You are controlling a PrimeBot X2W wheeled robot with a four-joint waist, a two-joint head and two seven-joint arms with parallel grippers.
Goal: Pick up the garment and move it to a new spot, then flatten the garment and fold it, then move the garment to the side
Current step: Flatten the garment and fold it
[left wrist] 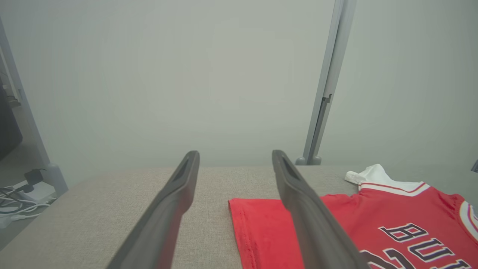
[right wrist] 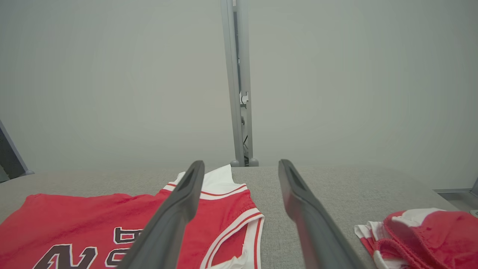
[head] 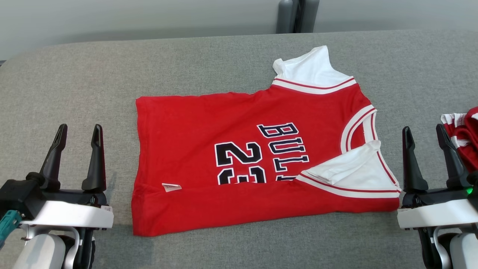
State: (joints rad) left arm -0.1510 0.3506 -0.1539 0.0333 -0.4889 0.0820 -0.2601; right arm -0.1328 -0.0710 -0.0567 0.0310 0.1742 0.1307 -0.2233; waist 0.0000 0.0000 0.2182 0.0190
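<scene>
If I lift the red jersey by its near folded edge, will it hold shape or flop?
Probably floppy: the red jersey is thin cloth lying flat on the grey table, so a lifted edge would likely droop and the fold open. Pushed, it may bunch rather than slide, since the table covering looks coarse.

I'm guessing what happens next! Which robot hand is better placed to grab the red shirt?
Probably right. The right gripper stands open close beside the sleeve end of the red shirt; the left gripper, open too, has bare grey surface before the hem.
</scene>
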